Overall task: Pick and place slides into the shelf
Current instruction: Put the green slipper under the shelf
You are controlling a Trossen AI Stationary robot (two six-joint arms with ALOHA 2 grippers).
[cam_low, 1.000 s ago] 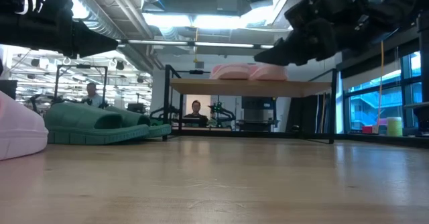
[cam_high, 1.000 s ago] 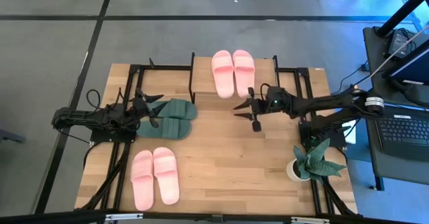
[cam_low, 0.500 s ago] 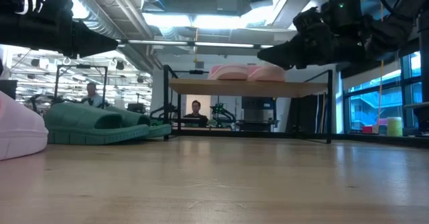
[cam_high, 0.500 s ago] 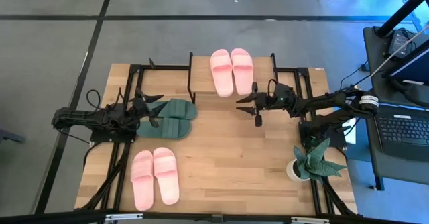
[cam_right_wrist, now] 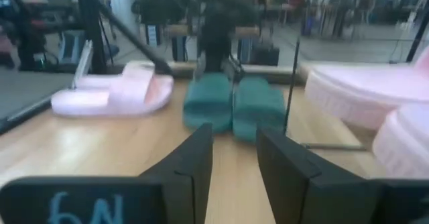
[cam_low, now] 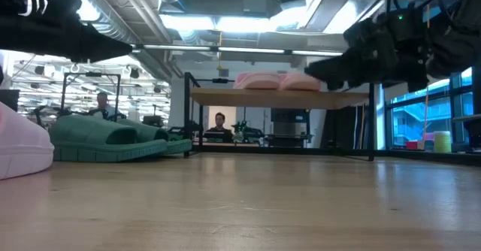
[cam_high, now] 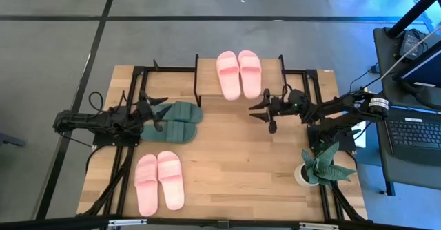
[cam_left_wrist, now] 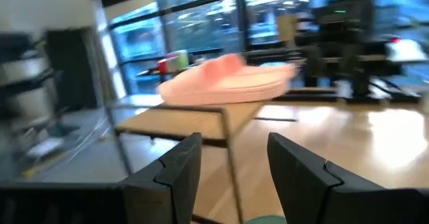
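Note:
The shelf [cam_high: 207,85] stands at the table's far side, and one light pink pair [cam_high: 238,73] rests sole-down on its top board [cam_low: 278,98]. The dark green pair [cam_high: 176,121] lies flat on the table left of centre. A second pink pair [cam_high: 158,180] lies near the front edge. My left gripper [cam_high: 158,113] hovers open over the green pair's left end, raised above it in the low view [cam_low: 90,46]. My right gripper [cam_high: 262,117] is open in the air just in front of the shelf's right end, empty. The third pair's place is not visible beyond these.
A potted plant [cam_high: 318,166] sits at the table's right front corner. Black frame rails [cam_high: 131,154] run along both table sides. Bare tabletop [cam_high: 241,161] lies between the pairs and the plant. People [cam_low: 219,123] are in the room behind the shelf.
My right gripper has drawn back from the shelf's front toward the table's right edge, staying open and raised. The left arm and all slides have kept still.

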